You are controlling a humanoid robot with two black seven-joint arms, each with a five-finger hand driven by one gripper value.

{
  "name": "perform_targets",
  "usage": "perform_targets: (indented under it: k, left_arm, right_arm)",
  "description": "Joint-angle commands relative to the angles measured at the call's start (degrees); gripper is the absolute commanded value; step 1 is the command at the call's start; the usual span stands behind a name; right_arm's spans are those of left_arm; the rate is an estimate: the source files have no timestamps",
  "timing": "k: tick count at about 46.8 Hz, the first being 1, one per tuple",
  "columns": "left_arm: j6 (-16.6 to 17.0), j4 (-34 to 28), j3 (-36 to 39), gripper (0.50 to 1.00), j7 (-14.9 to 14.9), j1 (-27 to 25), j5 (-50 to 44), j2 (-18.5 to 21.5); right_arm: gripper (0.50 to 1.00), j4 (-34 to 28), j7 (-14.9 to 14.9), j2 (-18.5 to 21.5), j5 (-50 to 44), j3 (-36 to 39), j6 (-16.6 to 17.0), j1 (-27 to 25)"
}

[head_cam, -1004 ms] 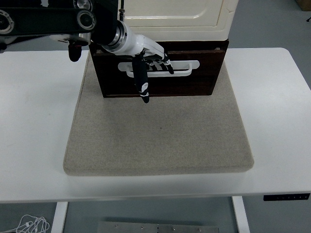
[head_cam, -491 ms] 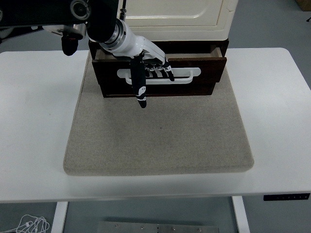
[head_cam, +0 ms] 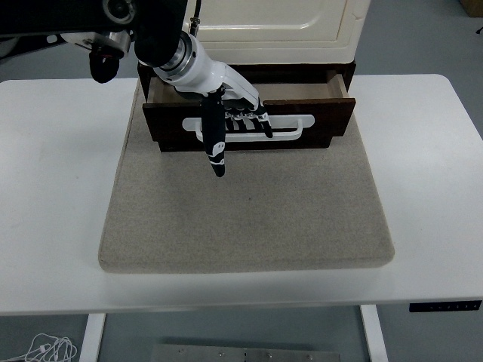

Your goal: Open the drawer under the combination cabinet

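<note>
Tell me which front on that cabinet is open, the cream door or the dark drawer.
The dark drawer below is open: it is pulled out with its inside showing, the left hand hooked in its white handle. The cream door above sits closed.

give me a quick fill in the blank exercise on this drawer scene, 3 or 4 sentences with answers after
1. The robot's left hand has its fingers hooked in the ____ slotted handle of the dark brown wooden drawer.
2. The drawer sits under a ____-coloured cabinet.
3. The drawer is partly ____, showing its inside.
4. Cabinet and drawer stand on a ____ felt mat on the white table.

Answers: white; cream; open; beige
</note>
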Motion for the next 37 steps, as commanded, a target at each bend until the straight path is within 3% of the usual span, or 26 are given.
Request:
perform_targets:
  k: [1, 28, 37]
  left_arm:
    - [-0.32, -0.24, -0.1, 1.0, 0.0, -0.07, -0.08, 0.0]
    - [-0.23, -0.85, -0.8, 1.0, -0.09, -2.88, 0.0, 0.79]
    - [-0.05, -0.85, -5.02, 1.0, -0.18, -4.63, -0.08, 1.75]
  right_arm:
    - [0.928, 0.0, 0.0, 0.0, 0.01, 0.0, 0.04, 0.02]
    - [0.926, 0.0, 0.0, 0.0, 0.01, 0.0, 0.04, 0.02]
    - [0.928, 0.0, 0.0, 0.0, 0.01, 0.0, 0.04, 0.02]
